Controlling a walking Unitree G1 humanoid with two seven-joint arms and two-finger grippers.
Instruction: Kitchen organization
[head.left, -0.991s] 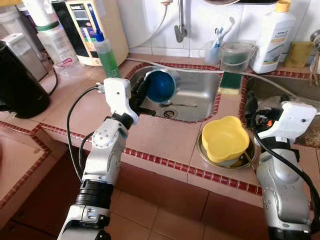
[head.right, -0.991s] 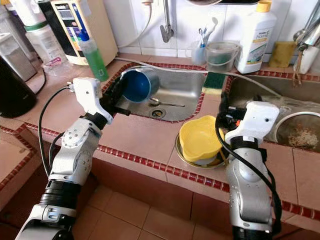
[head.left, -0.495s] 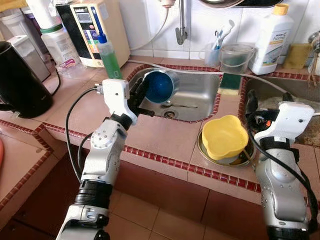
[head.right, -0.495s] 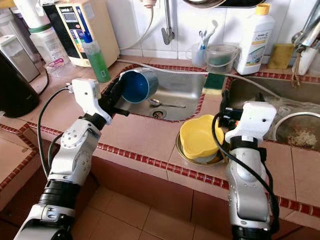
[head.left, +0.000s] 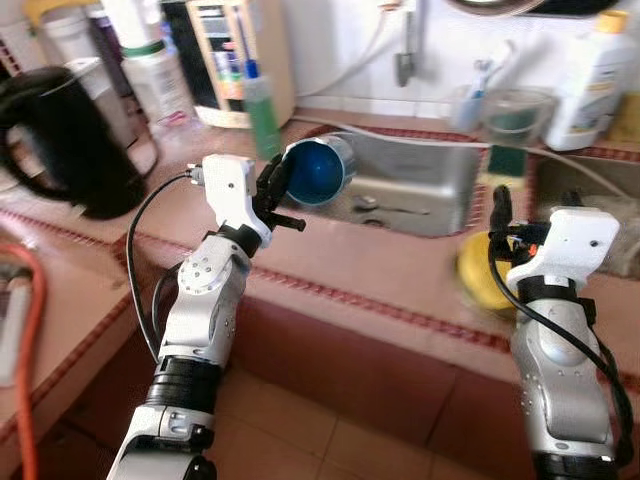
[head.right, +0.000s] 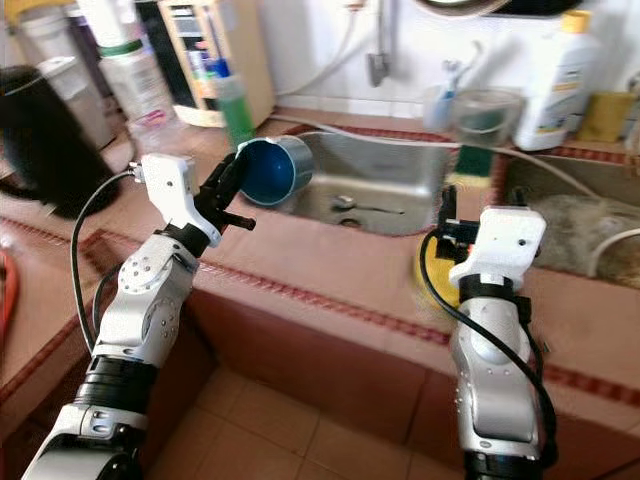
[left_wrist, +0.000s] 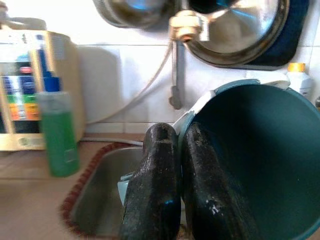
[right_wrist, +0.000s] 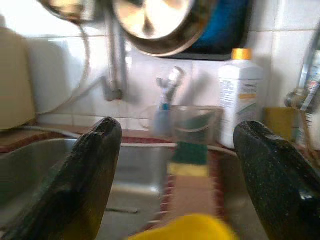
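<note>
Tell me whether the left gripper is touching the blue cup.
Touching. The left wrist view shows the left gripper shut on the blue cup, one finger inside the rim and one outside.

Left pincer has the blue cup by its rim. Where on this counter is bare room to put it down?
Bare tile runs along the counter's front edge, between the black kettle and the yellow bowl. The blue cup in the left pincer hangs near it. The back wall is crowded: green soap bottle, tumbler, white bottle.
</note>
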